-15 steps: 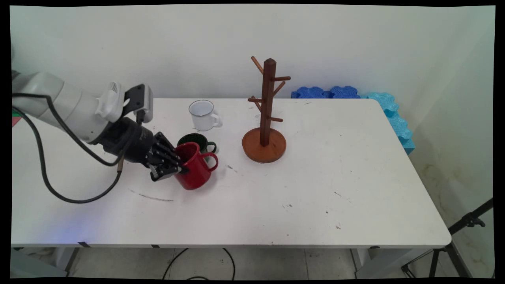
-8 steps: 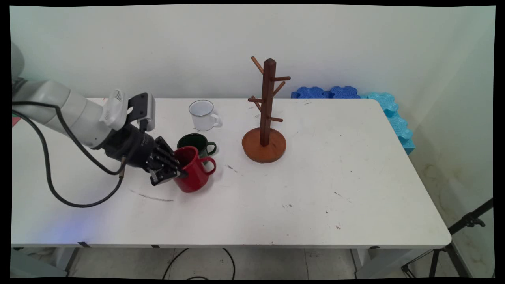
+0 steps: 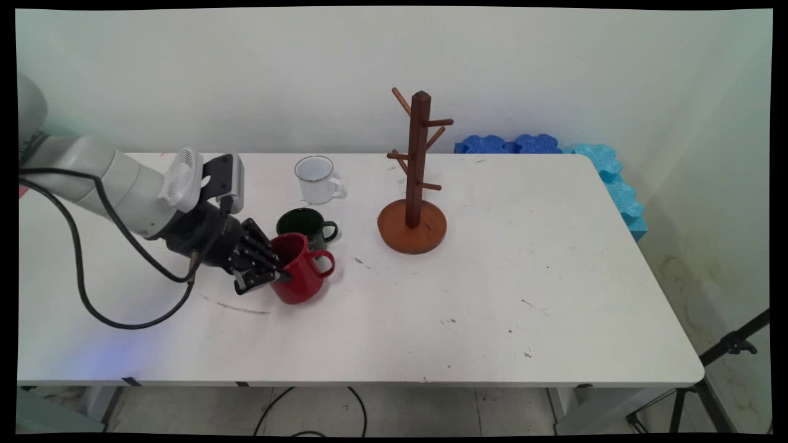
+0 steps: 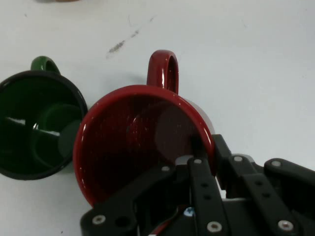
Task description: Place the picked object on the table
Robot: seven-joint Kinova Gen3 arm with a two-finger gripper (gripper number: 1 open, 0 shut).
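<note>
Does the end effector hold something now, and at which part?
Yes: the end effector holds the red mug by its rim wall, opposite the handle.

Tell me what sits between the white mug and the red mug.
The green mug sits between the white mug and the red mug, right beside the red one; the main view shows this. The gripper clamps the red mug's rim.

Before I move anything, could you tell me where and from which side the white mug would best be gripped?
Probably by the rim of the white mug, from above, on the side away from its handle. It stands upright with its mouth open and its handle pointing right towards the wooden mug tree. The gripper is shut on the red mug, beside the green mug.
</note>
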